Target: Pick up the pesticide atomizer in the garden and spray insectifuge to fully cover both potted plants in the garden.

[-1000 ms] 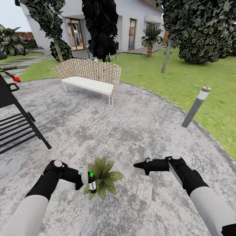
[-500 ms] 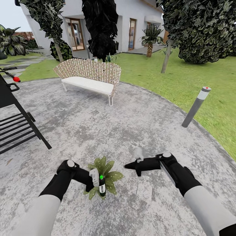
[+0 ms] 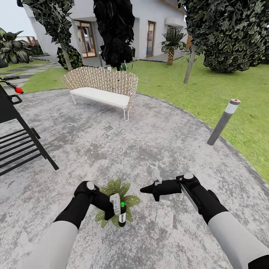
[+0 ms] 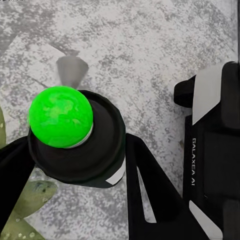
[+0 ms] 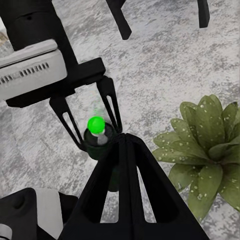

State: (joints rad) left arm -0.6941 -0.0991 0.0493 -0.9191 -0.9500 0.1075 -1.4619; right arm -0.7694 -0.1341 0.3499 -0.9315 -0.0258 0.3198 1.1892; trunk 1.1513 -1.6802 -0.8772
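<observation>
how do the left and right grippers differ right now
The left gripper is shut on the pesticide atomizer, holding it upright over the potted plant; the right gripper holds nothing, its fingers closed together. The left gripper sits over the plant's leaves, while the right gripper sits off to the plant's side, above bare paving. Both are black and hang low over the patio.

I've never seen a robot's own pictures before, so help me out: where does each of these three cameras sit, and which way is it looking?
Head view: from the robot's head, forward and down over the patio; both arms show, the left gripper holding the pesticide atomizer by the potted plant.
Left wrist view: on the left arm, down onto the atomizer's green-dotted top between its fingers.
Right wrist view: on the right arm, along its shut fingers towards atomizer and plant.
All three share the atomizer.
</observation>
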